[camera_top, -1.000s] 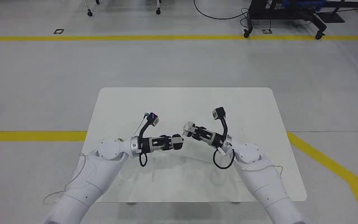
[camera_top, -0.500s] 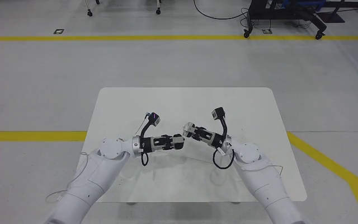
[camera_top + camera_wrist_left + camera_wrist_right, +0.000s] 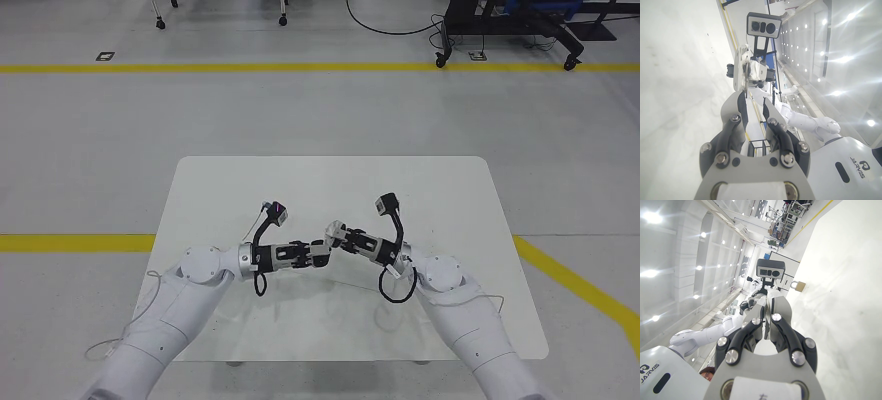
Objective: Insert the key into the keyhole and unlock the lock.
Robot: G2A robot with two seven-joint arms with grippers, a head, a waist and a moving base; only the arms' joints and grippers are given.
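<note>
Two grippers meet: my right gripper (image 3: 746, 75) clamps the key (image 3: 747, 82); my left gripper (image 3: 753, 100) gapes empty beside its tip. I'd close squarely on the blade before releasing.

Most of the key (image 3: 747, 91) hidden between right hand (image 3: 746, 73) fingers; lock (image 3: 798, 286) keyhole too small to tell.

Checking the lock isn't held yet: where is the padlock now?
In the right wrist view the padlock lies loose on the white table, just beyond the left arm's wrist camera, apart from the right gripper that holds the key.
</note>
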